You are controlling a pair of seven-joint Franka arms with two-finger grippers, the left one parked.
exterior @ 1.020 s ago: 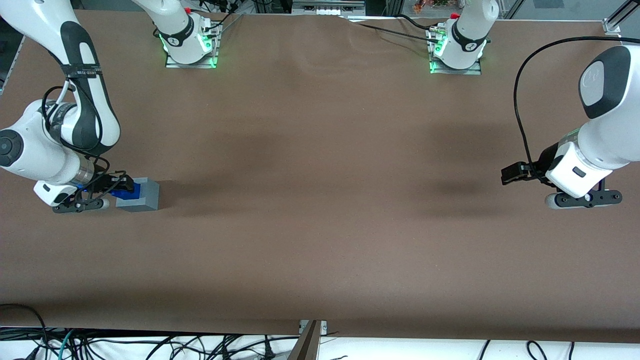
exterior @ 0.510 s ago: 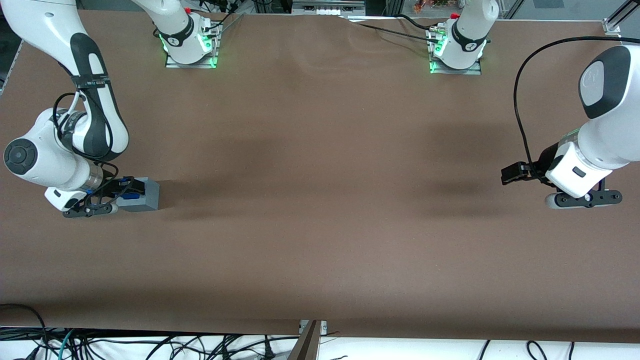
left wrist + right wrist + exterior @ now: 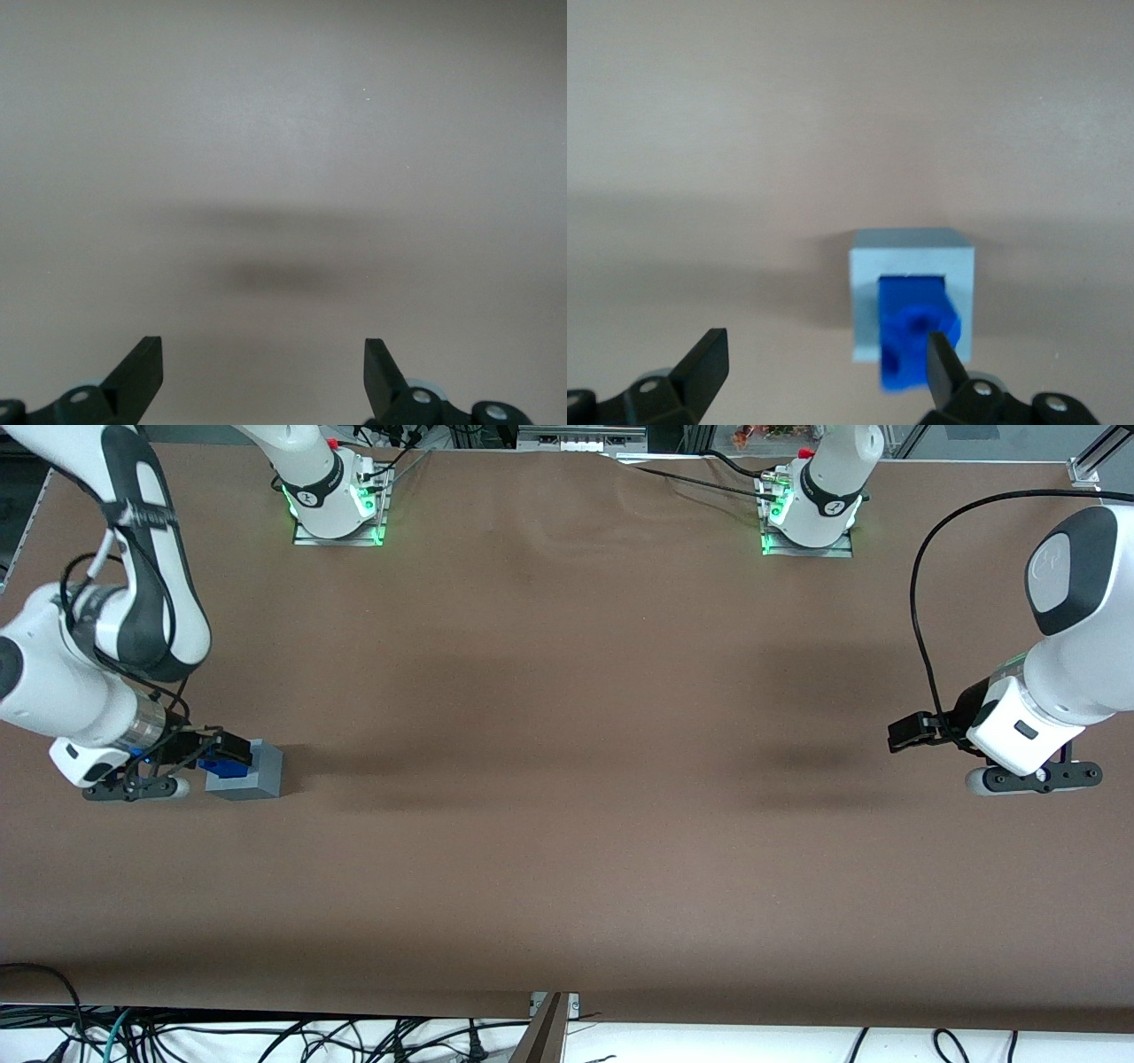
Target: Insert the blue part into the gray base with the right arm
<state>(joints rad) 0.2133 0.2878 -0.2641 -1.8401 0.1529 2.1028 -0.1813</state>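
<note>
Right wrist view shows the gripper (image 3: 824, 354) spread wide and holding nothing — the blue part (image 3: 914, 335) sits in the base (image 3: 911, 257), poking up near 1 finger (image 3: 943, 359), so the jaws are off-centre from it.

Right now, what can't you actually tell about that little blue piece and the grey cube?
- How deep the small deep-blue plastic block sits in the light grey plastic cube: blurred in the right wrist view.
- The cube's recess: covered by the block.
- Part of the block, front view: hidden by the open black gripper over it.
</note>
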